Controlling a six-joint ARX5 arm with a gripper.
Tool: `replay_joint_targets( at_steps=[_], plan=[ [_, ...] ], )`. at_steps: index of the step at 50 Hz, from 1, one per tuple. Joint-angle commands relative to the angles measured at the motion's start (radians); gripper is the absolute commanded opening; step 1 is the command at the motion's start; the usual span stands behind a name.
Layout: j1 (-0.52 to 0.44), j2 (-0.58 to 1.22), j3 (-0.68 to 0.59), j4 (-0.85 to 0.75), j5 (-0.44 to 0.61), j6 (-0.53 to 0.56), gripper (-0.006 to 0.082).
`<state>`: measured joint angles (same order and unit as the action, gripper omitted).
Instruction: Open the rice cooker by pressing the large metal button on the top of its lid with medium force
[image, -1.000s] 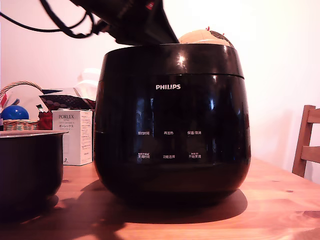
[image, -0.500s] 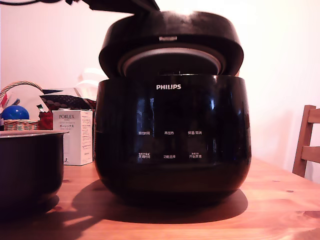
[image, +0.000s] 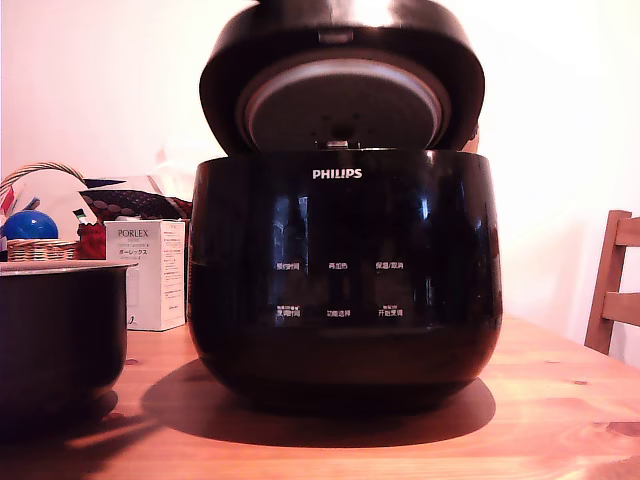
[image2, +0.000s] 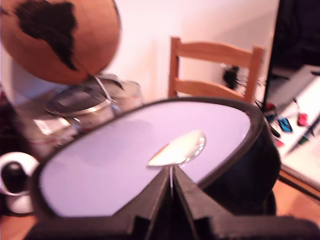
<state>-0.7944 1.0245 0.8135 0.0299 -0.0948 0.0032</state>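
The glossy black rice cooker (image: 340, 270) with its PHILIPS logo fills the middle of the exterior view. Its lid (image: 345, 75) stands raised and tilted back, showing the pale dimpled inner disc (image: 340, 110) with a central hole. In the wrist view the lid's top (image2: 130, 155) slopes away and reflects pale light, with the oval metal button (image2: 179, 148) near its centre. My gripper (image2: 171, 174) is just off the button, its two black fingers pressed together, shut on nothing. The exterior view does not show the gripper.
A plain black pot with a pale rim (image: 55, 330) stands at the exterior view's left, with a white PORLEX box (image: 145, 272) and a basket holding a blue ball (image: 28, 226) behind it. A wooden chair (image: 612, 290) is at the right. A globe (image2: 60, 40) sits behind the cooker.
The lid went from closed to popped open and has swung further up. The arm, above the lid a second ago, has left the exterior view.
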Motion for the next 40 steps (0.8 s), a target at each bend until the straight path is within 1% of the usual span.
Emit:
replay_joint_targets(
  at_steps=[1,6,28,34,40],
  plan=[
    [0.025,-0.018,-0.026,-0.020,-0.012,-0.003,-0.0024],
    [0.066,-0.049,-0.026,-0.053,-0.030,-0.002,-0.0024],
    [0.275,-0.175,-0.026,-0.196,-0.030,0.008,-0.0024],
    [0.312,-0.197,-0.026,-0.211,-0.029,0.008,-0.0024],
    [0.325,-0.208,-0.026,-0.210,-0.029,0.008,-0.0024]
  ],
)
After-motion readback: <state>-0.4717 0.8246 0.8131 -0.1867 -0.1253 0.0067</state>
